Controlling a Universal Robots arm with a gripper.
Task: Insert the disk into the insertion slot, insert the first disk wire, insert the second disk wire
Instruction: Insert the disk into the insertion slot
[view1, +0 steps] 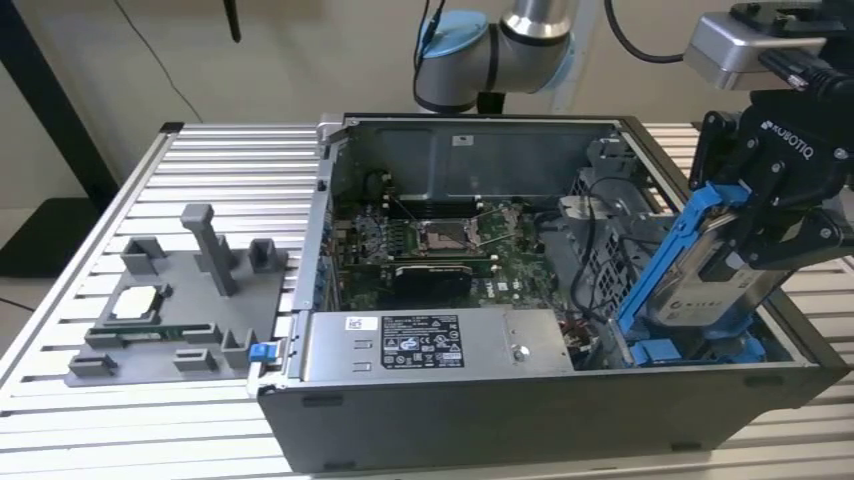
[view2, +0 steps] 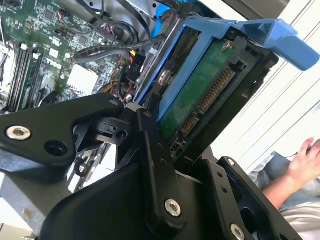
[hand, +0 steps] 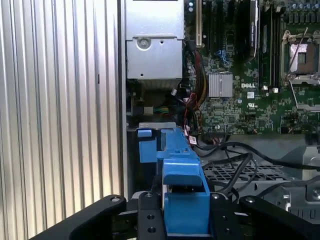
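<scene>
In the exterior view, near the open computer case's (view1: 534, 420) four-o'clock corner, the claw (view1: 754, 245) is closed tight on the disk (view1: 705, 292), a silver-grey drive with a white label in a bright blue carrier frame. It stands steeply tilted, top leaning toward one o'clock, lower end just above the blue rails of the insertion slot (view1: 694, 350); contact cannot be judged. The second wrist view shows its green circuit board and connector pins. Loose black cables (view1: 601, 250) crowd its nine-o'clock side; the case rim runs close at three o'clock. Farther back lies the motherboard (view1: 441, 240).
</scene>
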